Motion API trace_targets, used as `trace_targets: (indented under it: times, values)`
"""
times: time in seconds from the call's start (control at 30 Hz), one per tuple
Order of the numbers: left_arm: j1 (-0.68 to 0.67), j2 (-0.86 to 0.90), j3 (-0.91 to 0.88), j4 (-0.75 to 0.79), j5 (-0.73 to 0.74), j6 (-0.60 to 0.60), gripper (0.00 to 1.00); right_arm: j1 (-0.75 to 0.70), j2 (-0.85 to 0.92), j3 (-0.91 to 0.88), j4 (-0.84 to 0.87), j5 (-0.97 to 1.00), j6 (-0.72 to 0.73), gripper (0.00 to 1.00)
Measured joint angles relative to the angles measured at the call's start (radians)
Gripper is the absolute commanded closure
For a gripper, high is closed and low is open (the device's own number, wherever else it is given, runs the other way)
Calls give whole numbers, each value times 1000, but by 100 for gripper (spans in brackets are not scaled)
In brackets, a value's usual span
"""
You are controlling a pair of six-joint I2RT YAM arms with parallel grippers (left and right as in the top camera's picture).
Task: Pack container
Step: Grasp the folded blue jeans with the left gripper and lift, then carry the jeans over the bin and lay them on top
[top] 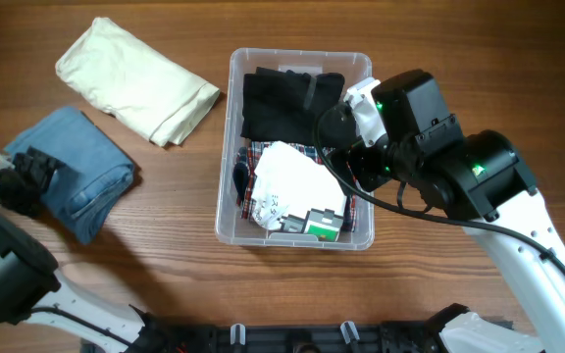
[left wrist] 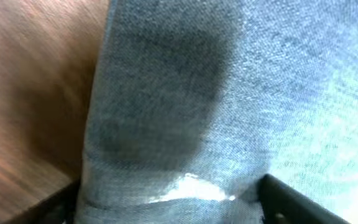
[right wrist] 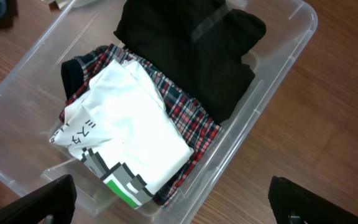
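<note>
Closing on the jeans point(top: 84, 169) calls for a deep bite through the whole fold, so nothing trails. The left gripper point(top: 29, 178) straddles the denim, jaws wide; whether it pinches yet is unclear. The right gripper point(right wrist: 169, 202) hangs spread and empty over the part-filled container point(top: 361, 61), mid-table on bare wood point(top: 479, 49).

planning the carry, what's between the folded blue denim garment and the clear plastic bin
Overhead view: only bare wooden table between the folded blue denim garment and the clear plastic bin; the folded cream cloth lies off that line.
</note>
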Motion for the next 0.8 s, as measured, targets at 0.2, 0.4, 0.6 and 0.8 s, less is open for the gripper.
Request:
trace_targets:
  times: [0.2, 0.4, 0.6, 0.8]
  values:
    - [-3, 0, 7, -28, 45, 15, 96, 0, 0, 0, 1, 0, 5, 0]
    - [-6, -55, 0, -84, 174, 27, 96, 0, -2, 0, 90, 85, 8, 0]
    - [-30, -417, -9, -120, 219, 11, 96, -5, -36, 0, 99, 226, 88, 0]
    - [-242, -755, -9, -122, 255, -39, 96, -180, -161, 0, 112, 408, 283, 0]
